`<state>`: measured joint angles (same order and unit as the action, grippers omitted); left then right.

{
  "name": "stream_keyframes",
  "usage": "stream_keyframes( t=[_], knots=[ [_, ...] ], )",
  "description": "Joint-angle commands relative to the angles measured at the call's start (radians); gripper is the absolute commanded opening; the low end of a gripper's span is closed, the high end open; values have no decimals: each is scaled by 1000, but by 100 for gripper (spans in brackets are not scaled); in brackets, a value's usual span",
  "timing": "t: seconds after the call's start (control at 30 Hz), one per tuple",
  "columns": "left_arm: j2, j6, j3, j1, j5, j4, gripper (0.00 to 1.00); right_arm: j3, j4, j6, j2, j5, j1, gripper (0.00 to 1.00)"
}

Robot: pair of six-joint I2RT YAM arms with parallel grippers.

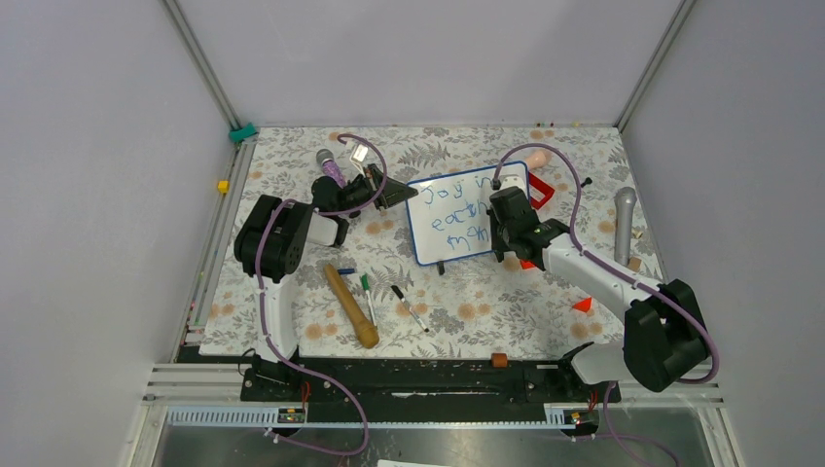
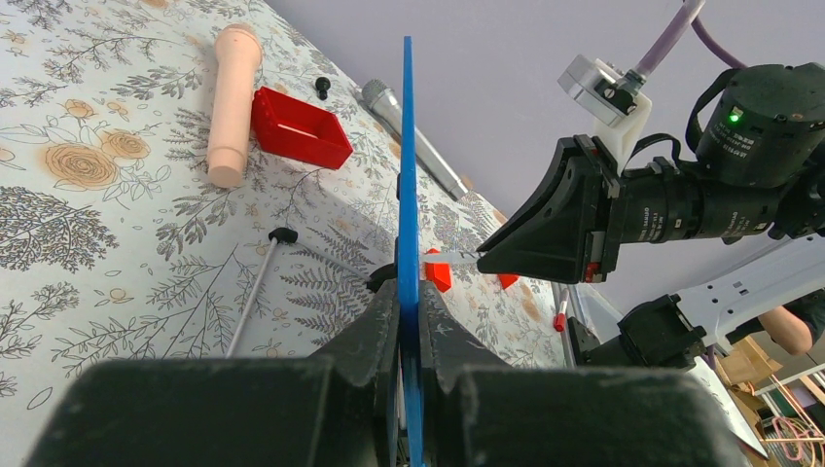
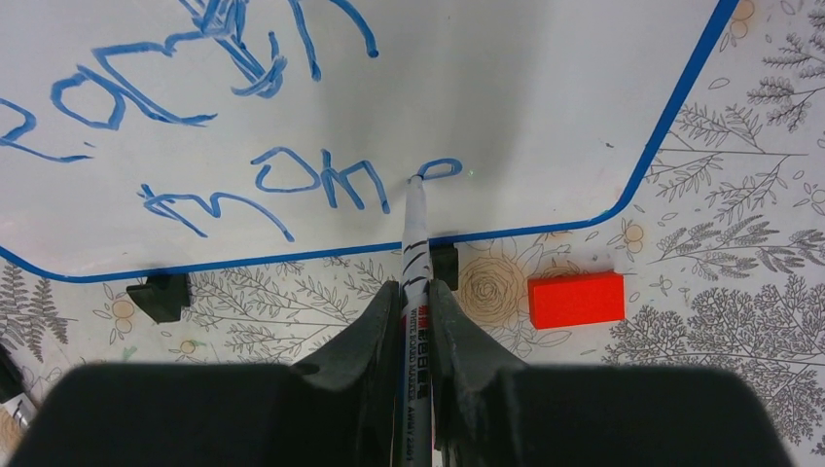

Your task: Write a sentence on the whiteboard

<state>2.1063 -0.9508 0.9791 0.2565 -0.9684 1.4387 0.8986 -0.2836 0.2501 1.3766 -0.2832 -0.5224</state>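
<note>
Your right claw (image 3: 414, 292), clamped on the marker (image 3: 416, 229), touches the board (image 3: 525, 107) straight ahead; your left claw (image 2: 409, 297) pinches its edge.

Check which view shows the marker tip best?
Right wrist: the marker tip meets the whiteboard at the end of the bottom line of the sentence, with nothing in front of it. Top external hides it under the right end effector. Left wrist sees the board edge-on, the marker only as a thin sliver.
</note>
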Motion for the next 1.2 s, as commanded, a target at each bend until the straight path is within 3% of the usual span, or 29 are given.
stream_keyframes(
  t=[0.0,0.47,0.83,1.17],
  knots=[
    [-9,93,-9,10,-49,36,0,-27,32,12,-3,35,4,0],
    [-10,93,-10,10,-50,37,0,-7,-10,14,-37,-134,4,0],
    [-10,95,-10,10,-49,37,0,-31,33,-1,-196,-69,4,0],
    [-11,96,-10,9,-49,37,0,22,0,-5,-108,-100,15,0]
  ],
)
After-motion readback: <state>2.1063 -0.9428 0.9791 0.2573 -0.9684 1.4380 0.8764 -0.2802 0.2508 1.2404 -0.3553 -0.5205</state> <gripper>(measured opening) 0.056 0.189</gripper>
